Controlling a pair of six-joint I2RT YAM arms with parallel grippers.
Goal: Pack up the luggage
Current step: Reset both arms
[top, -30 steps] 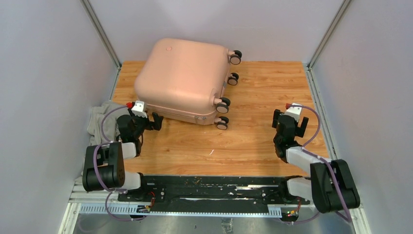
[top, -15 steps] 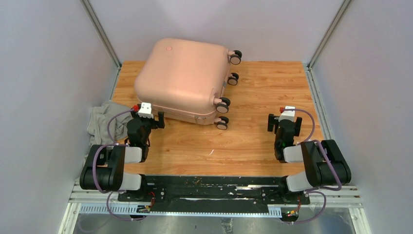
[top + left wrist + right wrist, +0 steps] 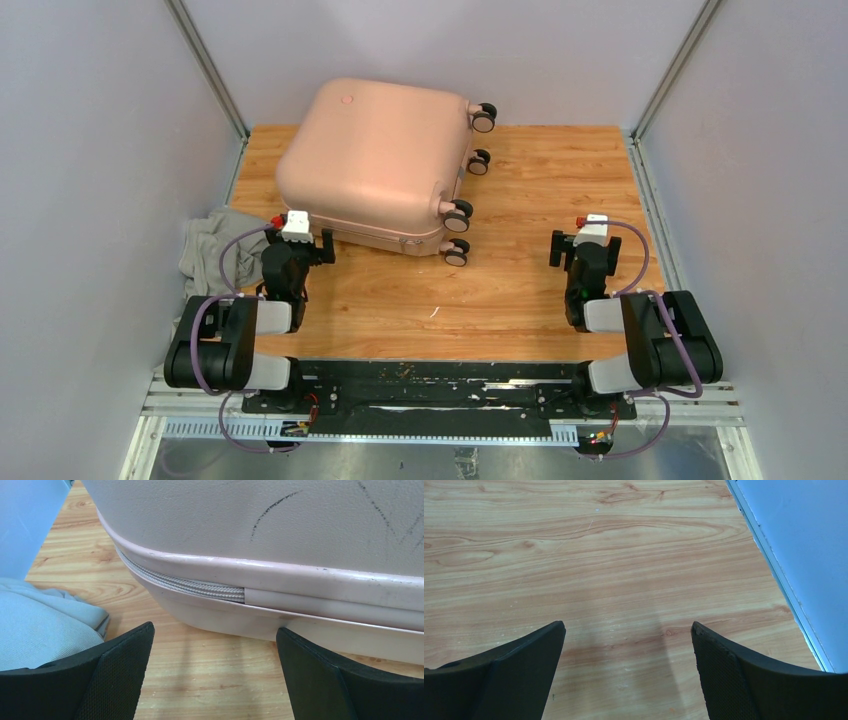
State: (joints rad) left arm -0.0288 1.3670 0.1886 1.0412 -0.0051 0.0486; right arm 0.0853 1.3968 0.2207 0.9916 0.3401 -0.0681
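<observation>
The pale pink suitcase (image 3: 375, 165) lies flat and closed at the back left of the wooden table, its wheels (image 3: 458, 215) facing right. In the left wrist view its zipped seam (image 3: 200, 586) runs close ahead of my fingers. My left gripper (image 3: 300, 248) is open and empty, low over the table just in front of the suitcase's near left corner. My right gripper (image 3: 583, 245) is open and empty over bare wood at the right side, far from the suitcase. In the right wrist view only wood shows between the fingers (image 3: 734, 675).
A crumpled grey cloth (image 3: 210, 250) lies at the table's left edge beside my left arm; it also shows in the left wrist view (image 3: 40, 625). Grey walls close in the left, right and back. The right wall's base (image 3: 784, 580) runs near my right gripper.
My left gripper turned only a little, still pointing at the suitcase's near edge. My right gripper came down a little and moved slightly left. Little has moved in the last half second.
</observation>
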